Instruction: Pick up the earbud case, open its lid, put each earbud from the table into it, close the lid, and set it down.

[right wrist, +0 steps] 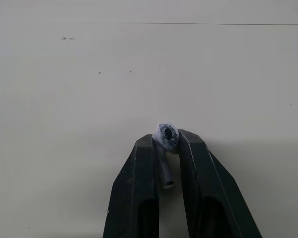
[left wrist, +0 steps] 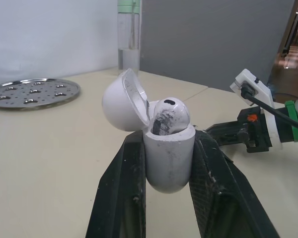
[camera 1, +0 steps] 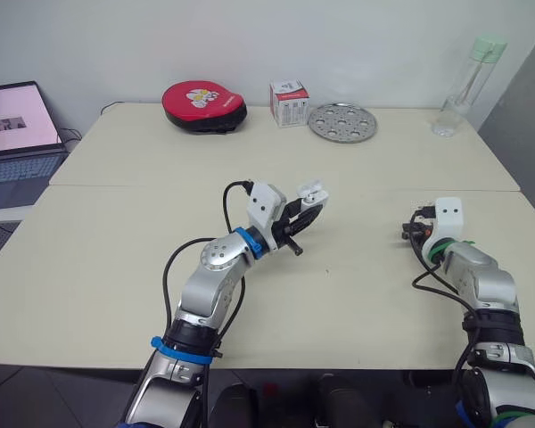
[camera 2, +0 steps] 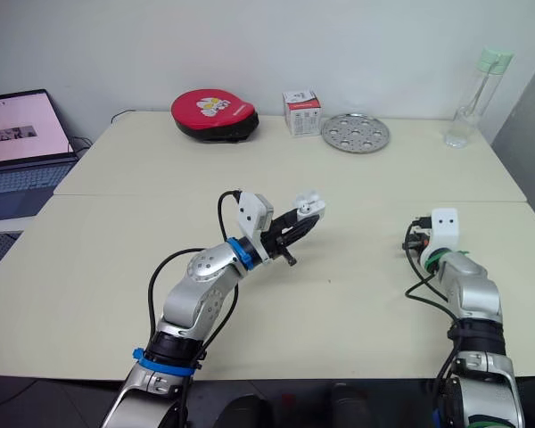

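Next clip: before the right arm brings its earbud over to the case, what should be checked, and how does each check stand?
1. The left gripper holds the white earbud case: ok.
2. The hinged lid is open: ok.
3. The first white earbud sits in the case: ok.
4. The second white earbud is pinched in the right gripper: ok.
5. Empty slot beside the first: cannot tell.
6. Second earbud lifted off the beige table: cannot tell.
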Controlling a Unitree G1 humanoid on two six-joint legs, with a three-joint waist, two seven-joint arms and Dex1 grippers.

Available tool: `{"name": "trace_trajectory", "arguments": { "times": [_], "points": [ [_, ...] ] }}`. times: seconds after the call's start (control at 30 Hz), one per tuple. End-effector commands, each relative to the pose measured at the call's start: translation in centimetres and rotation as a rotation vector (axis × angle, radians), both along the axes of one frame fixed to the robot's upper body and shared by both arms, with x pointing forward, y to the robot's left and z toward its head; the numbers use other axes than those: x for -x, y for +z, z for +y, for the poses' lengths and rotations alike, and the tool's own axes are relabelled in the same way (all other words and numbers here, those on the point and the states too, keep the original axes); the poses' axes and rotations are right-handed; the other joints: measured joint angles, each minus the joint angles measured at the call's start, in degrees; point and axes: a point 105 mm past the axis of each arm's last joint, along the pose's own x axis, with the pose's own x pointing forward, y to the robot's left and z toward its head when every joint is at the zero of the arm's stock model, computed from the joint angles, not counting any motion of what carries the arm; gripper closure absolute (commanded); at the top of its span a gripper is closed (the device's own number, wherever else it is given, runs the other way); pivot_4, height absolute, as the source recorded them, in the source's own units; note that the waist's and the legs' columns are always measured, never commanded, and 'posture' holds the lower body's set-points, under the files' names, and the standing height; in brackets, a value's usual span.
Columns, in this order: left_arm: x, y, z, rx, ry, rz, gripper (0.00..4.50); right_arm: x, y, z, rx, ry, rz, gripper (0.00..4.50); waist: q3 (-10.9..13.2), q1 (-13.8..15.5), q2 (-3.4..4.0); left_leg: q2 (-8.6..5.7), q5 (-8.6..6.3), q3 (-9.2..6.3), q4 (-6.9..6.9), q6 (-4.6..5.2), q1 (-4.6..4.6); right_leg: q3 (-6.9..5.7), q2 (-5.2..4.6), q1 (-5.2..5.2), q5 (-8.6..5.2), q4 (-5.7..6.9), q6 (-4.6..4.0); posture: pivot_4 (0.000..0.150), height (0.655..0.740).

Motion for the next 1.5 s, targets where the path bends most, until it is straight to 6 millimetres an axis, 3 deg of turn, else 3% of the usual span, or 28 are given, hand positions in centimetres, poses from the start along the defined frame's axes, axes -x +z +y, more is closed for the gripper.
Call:
{"name": "trace_trajectory", "arguments": {
  "times": [0.03, 0.2, 0.3, 0.43, 0.53, 0.57, 0.7, 1.03, 1.23, 1.5],
  "points": [
    [0.3, 1.1, 0.1, 0.017, 0.004, -0.047, 3.74, 1.1, 3.1, 0.1, 0.170, 0.207, -0.041, 4.26, 0.00, 0.07, 0.00, 0.00, 0.00, 0.00, -0.01, 0.00, -0.01, 0.00, -0.01, -0.01, 0.00, -0.02, 0.01, 0.150, 0.7400],
    [0.3, 0.7, 0.5, 0.018, 0.017, -0.042, 3.74, 5.5, 3.9, -4.4, 0.730, 0.478, 0.096, 4.26, 0.01, 0.66, 0.01, -0.09, -0.01, -0.07, -0.03, 0.02, -0.11, -0.10, -0.10, 0.01, -0.06, -0.24, 0.10, 0.150, 0.7400],
    [0.4, 0.6, 0.5, 0.014, 0.020, -0.046, 3.74, 7.5, 3.5, -6.6, 0.892, 0.538, 0.184, 4.26, 0.03, 0.80, -0.02, -0.09, -0.01, -0.09, -0.03, 0.02, -0.10, -0.14, -0.08, 0.04, -0.06, -0.29, 0.10, 0.150, 0.7400],
    [0.5, 0.4, 0.3, 0.015, 0.017, -0.047, 3.74, 8.9, 2.2, -7.8, 0.992, 0.579, 0.226, 4.26, 0.04, 0.65, -0.05, -0.08, 0.00, -0.02, -0.01, 0.01, -0.03, -0.07, 0.04, 0.04, -0.07, -0.27, 0.11, 0.150, 0.7400],
    [0.4, 0.7, -0.1, 0.019, 0.007, -0.051, 3.74, 9.4, 0.9, -7.9, 0.954, 0.575, 0.245, 4.26, 0.05, 0.52, -0.06, -0.08, 0.00, 0.09, -0.01, 0.00, 0.12, 0.07, 0.08, 0.06, -0.07, -0.15, 0.10, 0.150, 0.7400],
    [0.4, 0.7, -0.2, 0.019, 0.003, -0.052, 3.74, 9.6, 0.5, -7.9, 0.934, 0.575, 0.256, 3.54, 0.05, 0.53, -0.07, -0.08, 0.00, 0.09, -0.01, 0.00, 0.19, 0.08, 0.10, 0.13, -0.07, -0.16, 0.11, 0.150, 0.7400],
    [0.3, 0.7, -0.1, 0.015, -0.002, -0.052, 3.74, 9.9, 0.6, -7.7, 0.856, 0.553, 0.266, 2.25, 0.05, 0.65, -0.08, -0.05, 0.00, 0.09, -0.01, -0.01, 0.22, 0.06, 0.11, 0.21, -0.07, -0.22, 0.11, 0.150, 0.7400],
    [0.2, 0.6, 0.4, 0.003, 0.005, -0.050, 3.74, 10.6, 1.2, -6.7, 0.648, 0.509, 0.290, 2.25, 0.05, 0.70, -0.08, -0.03, 0.00, 0.07, -0.02, 0.00, 0.23, 0.08, 0.10, 0.24, -0.08, -0.24, 0.11, 0.150, 0.7400],
    [0.3, 0.3, 0.6, 0.004, 0.016, -0.043, 3.74, 10.2, 3.4, -6.6, 0.587, 0.456, 0.255, 2.25, 0.04, 0.70, -0.07, -0.04, 0.00, 0.08, -0.02, 0.00, 0.23, 0.10, 0.10, 0.23, -0.08, -0.24, 0.11, 0.150, 0.7400],
    [0.2, 0.2, 0.6, 0.005, 0.022, -0.039, 3.74, 9.9, 4.6, -7.2, 0.566, 0.403, 0.246, 2.25, 0.05, 0.72, -0.07, -0.05, -0.01, 0.06, -0.02, 0.00, 0.21, 0.09, 0.09, 0.23, -0.08, -0.25, 0.11, 0.150, 0.7400]
  ]
}}
